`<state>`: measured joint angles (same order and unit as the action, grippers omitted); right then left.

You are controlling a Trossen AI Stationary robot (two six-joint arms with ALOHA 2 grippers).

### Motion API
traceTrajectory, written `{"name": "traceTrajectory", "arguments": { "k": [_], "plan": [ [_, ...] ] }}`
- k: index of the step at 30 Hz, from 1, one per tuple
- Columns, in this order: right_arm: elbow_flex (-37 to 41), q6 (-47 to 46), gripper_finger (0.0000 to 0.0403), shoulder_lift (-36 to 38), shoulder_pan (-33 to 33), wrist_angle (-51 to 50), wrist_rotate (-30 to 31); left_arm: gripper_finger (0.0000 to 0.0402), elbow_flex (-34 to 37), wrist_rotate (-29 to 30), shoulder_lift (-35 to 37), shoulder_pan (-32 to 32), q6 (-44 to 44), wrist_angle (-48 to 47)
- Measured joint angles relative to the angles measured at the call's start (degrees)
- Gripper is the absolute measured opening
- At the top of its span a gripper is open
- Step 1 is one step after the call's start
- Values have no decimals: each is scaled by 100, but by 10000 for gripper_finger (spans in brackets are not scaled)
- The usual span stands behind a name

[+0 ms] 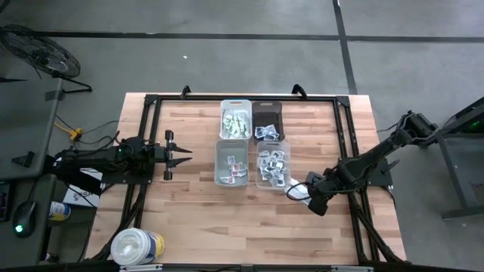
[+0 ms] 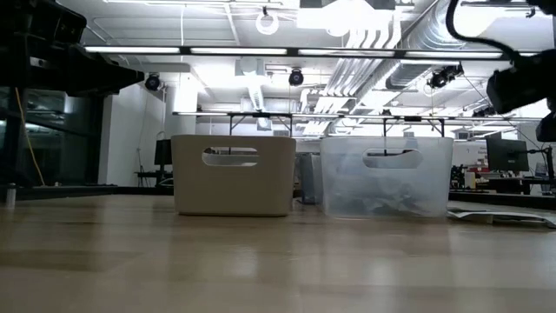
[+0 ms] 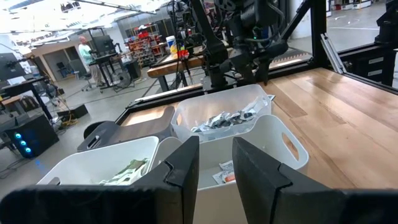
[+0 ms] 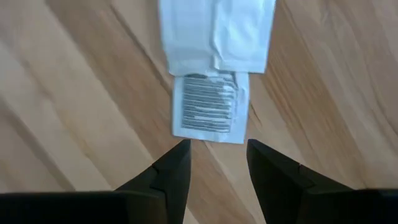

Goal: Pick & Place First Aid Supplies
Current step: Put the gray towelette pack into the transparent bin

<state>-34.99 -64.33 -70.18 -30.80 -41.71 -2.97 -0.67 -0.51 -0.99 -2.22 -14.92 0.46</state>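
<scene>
The right claw (image 4: 216, 163) hangs open and empty right over a white packet (image 4: 212, 81) lying flat on the tabletop (image 1: 197, 219), near its right edge beside the clear bin (image 1: 272, 164), ready to pinch it. The left claw (image 1: 181, 154) waits half open, empty, near the left edge.

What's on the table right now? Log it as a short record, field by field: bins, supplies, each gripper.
surface: wooden table
bins: four in a two-by-two block at mid-table; clear bin holds many packets, grey-beige bin a few
loose item: white packet with barcode lying flat on the wood beside the clear bin
right gripper: open, above the packet's near edge, nothing held
left gripper: open, empty, parked left of the bins, pointing at them
other: white tub at the table's near left corner
</scene>
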Motion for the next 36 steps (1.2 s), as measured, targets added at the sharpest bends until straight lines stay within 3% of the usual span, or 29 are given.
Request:
{"name": "traceTrajectory", "arguments": {
  "k": [7, 16, 20, 27, 36],
  "plan": [
    [27, 5, 162, -505, 4, 422, -52, 96, 0, 0, 1, -2, 0, -2],
    [26, 34, 236, -783, 4, 569, -110, 96, 0, 0, 2, -2, 1, -1],
    [23, -9, 255, -827, 4, 566, 129, 96, 0, 0, 1, -1, 1, -1],
    [-48, -18, 234, -1454, 6, 592, 115, 96, 0, 0, 0, -2, 0, -1],
    [-257, -18, 169, -1680, 8, 219, 142, 96, 0, 0, 1, -1, 1, 0]
  ]
}}
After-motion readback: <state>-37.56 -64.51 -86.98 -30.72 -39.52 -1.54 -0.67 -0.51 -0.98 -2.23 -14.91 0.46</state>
